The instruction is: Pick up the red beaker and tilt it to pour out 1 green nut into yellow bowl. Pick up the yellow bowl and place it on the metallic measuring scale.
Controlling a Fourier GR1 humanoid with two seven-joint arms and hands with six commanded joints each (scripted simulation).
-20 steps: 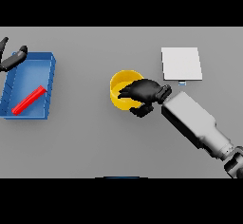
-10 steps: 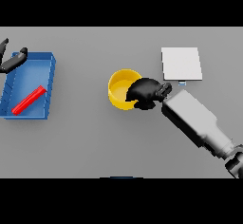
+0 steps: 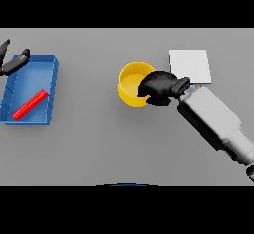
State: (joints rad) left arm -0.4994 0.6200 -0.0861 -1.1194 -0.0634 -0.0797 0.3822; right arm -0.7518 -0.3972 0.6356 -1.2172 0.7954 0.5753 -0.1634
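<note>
While my right hand (image 3: 158, 87) is curling round the near-right rim of the yellow bowl (image 3: 132, 82), the holdings on the grey table (image 3: 99, 144) are standing as follows.

Item one: yellow bowl, sitting near the middle of the table, upright, its opening facing up. I am gripping its right side with the dark fingers of my right hand, which are hiding that part of the rim. I cannot tell whether the bowl is resting on the table or raised just off it, and I cannot make out any nut inside it.

Item two: metallic measuring scale (image 3: 191, 64), a pale square plate lying flat just beyond and to the right of the bowl. My right wrist is crossing its near-left corner. The bowl is lying beside it, not on it.

Item three: blue tray (image 3: 53, 79), lying at the far left of the table, well apart from the bowl.

Item four: a long red object (image 3: 30, 104), lying slantwise inside the blue tray, toward its near side.

Item five: my left hand (image 3: 14, 63), showing at the left edge beside the tray's far-left corner, fingers loose and holding nothing.
</note>
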